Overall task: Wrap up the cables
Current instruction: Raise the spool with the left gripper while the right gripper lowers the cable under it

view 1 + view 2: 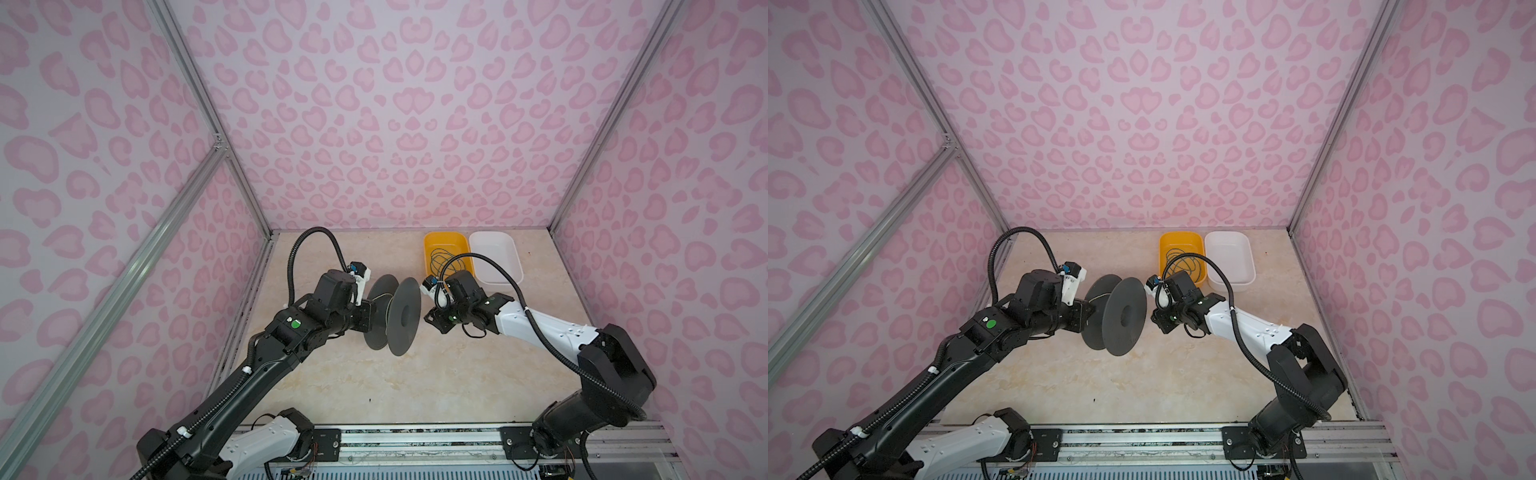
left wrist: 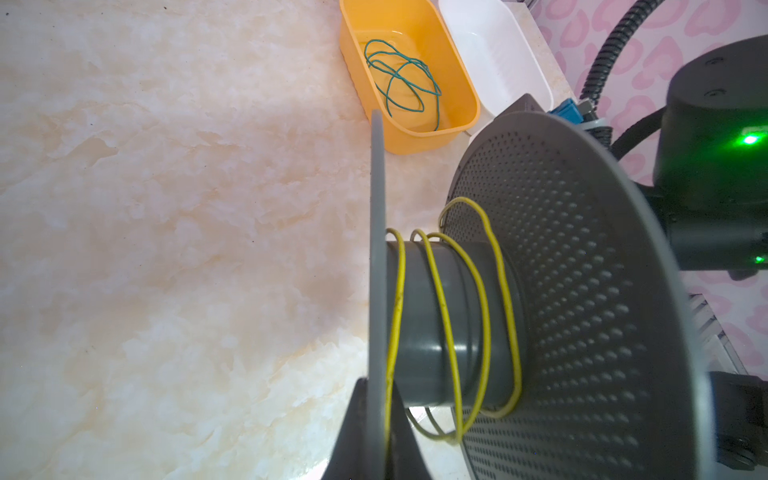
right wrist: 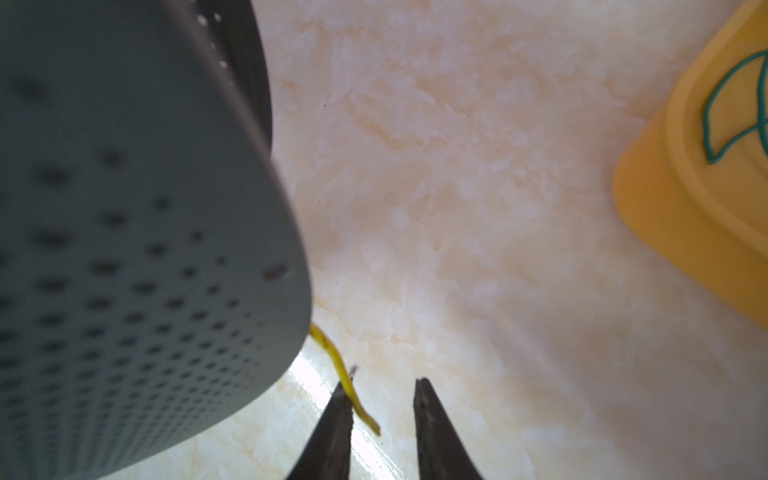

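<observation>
Nearest the bases, the counter (image 1: 415, 382) is lying bare. Over its middle, the left gripper (image 2: 376, 399) is clamping tight on the thin flange of the grey spool (image 1: 399, 316). It is carrying the spool with the axle lying sideways, apparently clear of the surface. The yellow cable (image 2: 510, 307) is sitting round the hub in a few loose, spaced turns, and its free tail is poking out past the flange facing the right arm. The right gripper (image 3: 380, 384) is standing parted there, with the tail lying between its fingers and brushing one of them, not yet pinched. The winding of this cable seems to be nearing its end. The next move is probably calling for a firm pinch on the tail and a tuck against the hub, since the slack turns are looking ready to spring off. Farther back, the green cable (image 2: 402, 77) is lying in loose loops inside the yellow bin (image 2: 419, 141), with the white bin (image 1: 496, 257) sitting just beside it.
</observation>
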Action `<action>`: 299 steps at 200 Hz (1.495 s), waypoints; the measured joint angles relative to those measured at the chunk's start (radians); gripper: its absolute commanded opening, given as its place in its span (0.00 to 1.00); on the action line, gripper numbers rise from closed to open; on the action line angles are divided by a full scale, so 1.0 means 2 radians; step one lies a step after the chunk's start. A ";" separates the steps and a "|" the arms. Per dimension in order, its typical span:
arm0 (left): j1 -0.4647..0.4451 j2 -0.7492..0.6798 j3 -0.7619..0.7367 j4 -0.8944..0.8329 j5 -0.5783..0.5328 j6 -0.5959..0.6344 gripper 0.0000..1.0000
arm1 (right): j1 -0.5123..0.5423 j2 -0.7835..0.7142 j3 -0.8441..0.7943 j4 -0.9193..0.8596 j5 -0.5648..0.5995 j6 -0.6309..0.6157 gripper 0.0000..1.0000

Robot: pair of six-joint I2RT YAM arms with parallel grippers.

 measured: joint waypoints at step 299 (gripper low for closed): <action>0.044 0.068 0.021 0.143 -0.093 -0.133 0.04 | 0.115 -0.112 -0.198 0.284 0.042 0.261 0.00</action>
